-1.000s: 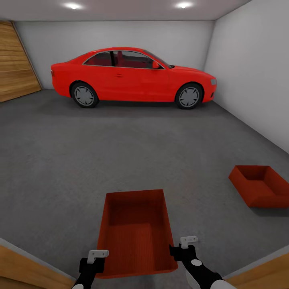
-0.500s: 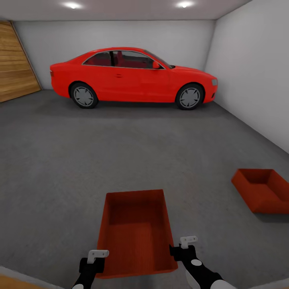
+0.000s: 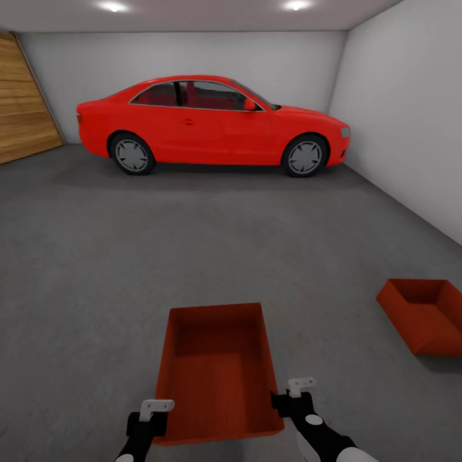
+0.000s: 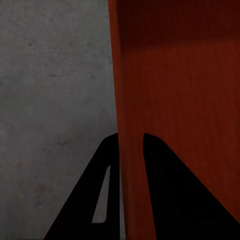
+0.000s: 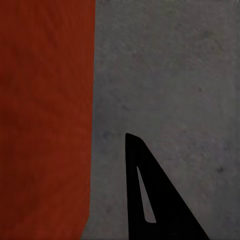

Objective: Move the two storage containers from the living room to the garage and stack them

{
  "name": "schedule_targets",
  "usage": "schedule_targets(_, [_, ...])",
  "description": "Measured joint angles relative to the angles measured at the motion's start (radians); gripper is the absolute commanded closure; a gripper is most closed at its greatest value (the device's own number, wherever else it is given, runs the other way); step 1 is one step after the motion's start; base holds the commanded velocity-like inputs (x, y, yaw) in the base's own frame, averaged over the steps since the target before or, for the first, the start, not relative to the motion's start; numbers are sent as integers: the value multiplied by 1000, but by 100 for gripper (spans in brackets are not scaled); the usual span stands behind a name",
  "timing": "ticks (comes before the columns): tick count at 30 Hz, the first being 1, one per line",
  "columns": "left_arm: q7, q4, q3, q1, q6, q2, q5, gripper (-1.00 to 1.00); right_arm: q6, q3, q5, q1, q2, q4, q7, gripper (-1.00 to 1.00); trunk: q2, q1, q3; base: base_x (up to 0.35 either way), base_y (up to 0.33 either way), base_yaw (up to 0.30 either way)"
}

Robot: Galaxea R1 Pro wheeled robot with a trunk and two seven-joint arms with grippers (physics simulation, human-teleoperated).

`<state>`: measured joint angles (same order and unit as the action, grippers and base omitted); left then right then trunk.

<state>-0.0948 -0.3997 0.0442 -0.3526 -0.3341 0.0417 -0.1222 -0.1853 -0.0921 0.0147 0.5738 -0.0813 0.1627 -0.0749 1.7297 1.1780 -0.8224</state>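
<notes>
Orange-red storage container [image 3: 217, 372] was carried over the garage's grey concrete floor [image 3: 192, 244].
Its left wall was pinched between the left gripper's [image 4: 131, 142] fingers [image 4: 107, 165], while the right gripper [image 3: 287, 399] was seen at its right rim, its finger state impossible to tell. A second orange-red container [image 3: 423, 313] was rested on the floor to the right, and a red coupe [image 3: 212, 124] was parked by the far wall.

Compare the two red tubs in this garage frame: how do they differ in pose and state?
The held container is carried between both tools, lengthwise to the head camera; the far container sits on the concrete floor at right, angled, untouched. Both are alike: orange-red, open-topped.
</notes>
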Motion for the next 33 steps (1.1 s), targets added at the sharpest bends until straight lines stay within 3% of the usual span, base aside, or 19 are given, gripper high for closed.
schedule_targets(33, [0, 0, 0, 0, 0, 0, 0, 100, 0, 0, 0, 0, 0, 0, 0, 100, 0, 0, 0, 271, 0, 0])
